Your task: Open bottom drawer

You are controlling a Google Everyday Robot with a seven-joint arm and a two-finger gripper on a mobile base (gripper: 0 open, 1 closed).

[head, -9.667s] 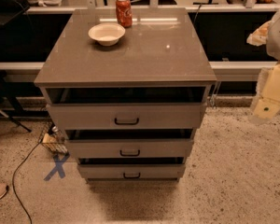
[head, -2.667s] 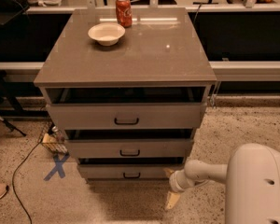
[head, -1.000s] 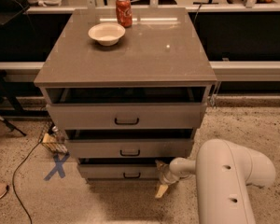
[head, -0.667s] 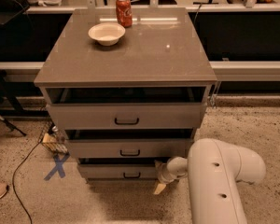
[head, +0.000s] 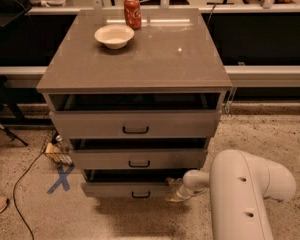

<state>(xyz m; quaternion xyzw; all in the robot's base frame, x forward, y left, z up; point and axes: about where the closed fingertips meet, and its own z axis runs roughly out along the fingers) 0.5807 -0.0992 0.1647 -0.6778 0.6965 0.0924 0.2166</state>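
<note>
The bottom drawer [head: 115, 189] is the lowest grey-taupe front of the three-drawer cabinet, with a small black bar handle [head: 141, 194]. It stands slightly pulled out, a dark gap above it. My gripper [head: 173, 194] is at the end of the white arm [head: 240, 194], low at the right end of the bottom drawer's front, to the right of the handle and apart from it.
The middle drawer [head: 139, 159] and top drawer [head: 135, 124] sit above, each slightly open. A white bowl [head: 114, 35] and a red soda can [head: 132, 12] stand on the cabinet top. A cable and a blue X mark [head: 61, 178] lie on the floor at left.
The arm came in from the right and dropped low; the gripper moved left along the floor to the right end of the bottom drawer front. The bottom drawer has come out a little further; the other drawers have not moved.
</note>
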